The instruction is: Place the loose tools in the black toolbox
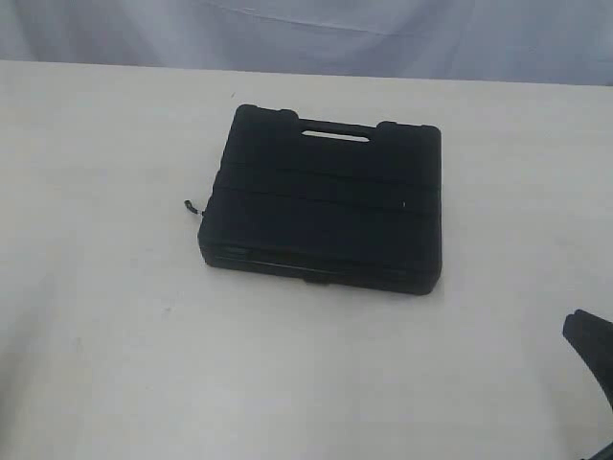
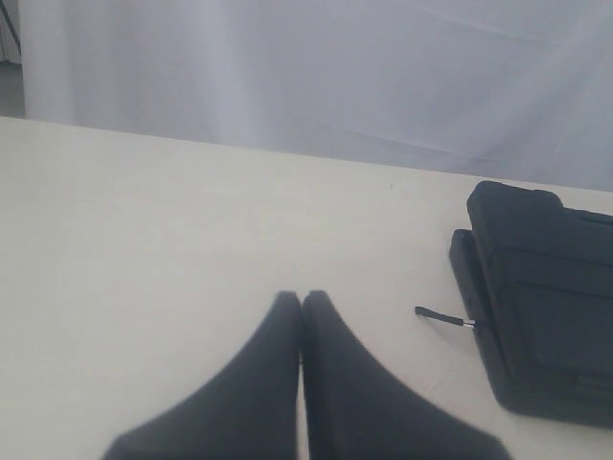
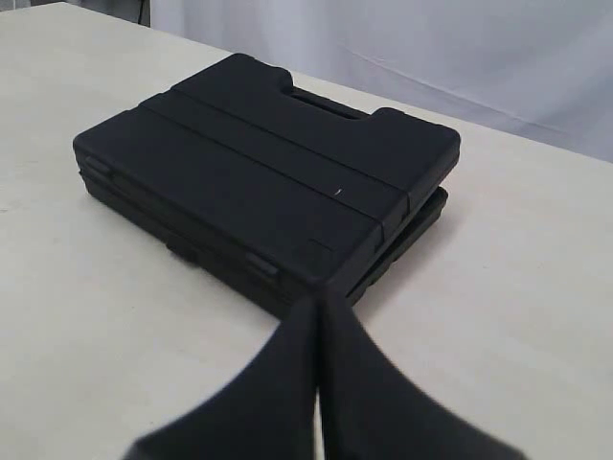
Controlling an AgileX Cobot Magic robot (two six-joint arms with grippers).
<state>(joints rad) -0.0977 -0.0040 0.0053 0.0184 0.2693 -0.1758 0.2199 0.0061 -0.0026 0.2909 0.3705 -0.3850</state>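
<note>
The black toolbox point(image 1: 324, 199) lies flat, its lid not fully shut, in the middle of the white table, slot handle at its far edge; it also shows in the right wrist view point(image 3: 259, 172) and the left wrist view point(image 2: 546, 297). A thin black tip with a silver neck point(image 2: 442, 316) sticks out of its left side point(image 1: 191, 206). No loose tools show anywhere. My left gripper point(image 2: 302, 299) is shut with nothing in it, left of the box, and is out of the exterior view. My right gripper point(image 3: 318, 305) is shut and empty by the box's near right corner, at the exterior view's right edge point(image 1: 592, 347).
The white table point(image 1: 115, 316) spreads wide on all sides of the box. A pale cloth backdrop point(image 1: 316, 29) hangs behind the table's far edge.
</note>
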